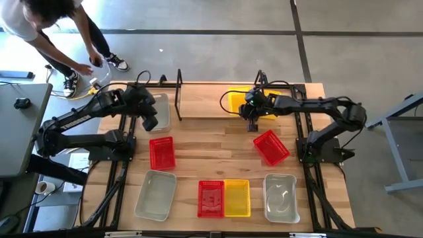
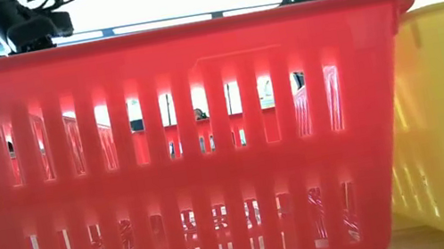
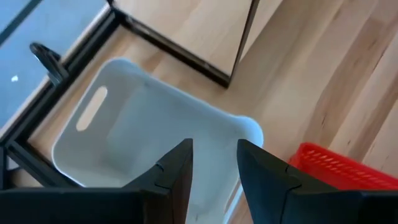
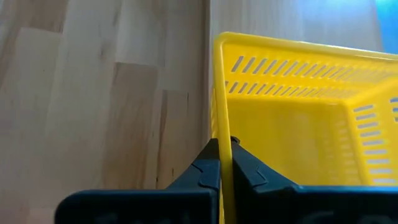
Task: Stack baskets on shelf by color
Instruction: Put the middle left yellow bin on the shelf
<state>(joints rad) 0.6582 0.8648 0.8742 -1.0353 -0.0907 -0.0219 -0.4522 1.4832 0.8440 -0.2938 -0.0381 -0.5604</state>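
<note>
Right wrist view has the right gripper point(image 4: 225, 163) with its fingers pinched on the rim of a yellow basket point(image 4: 298, 118), which sits at the shelf point(image 1: 198, 109) near the worktop's point(image 1: 218, 142) far edge. Over a clear basket point(image 3: 149, 130) by the far left corner, the left gripper point(image 3: 213, 163) hangs with fingers narrowly parted.
</note>
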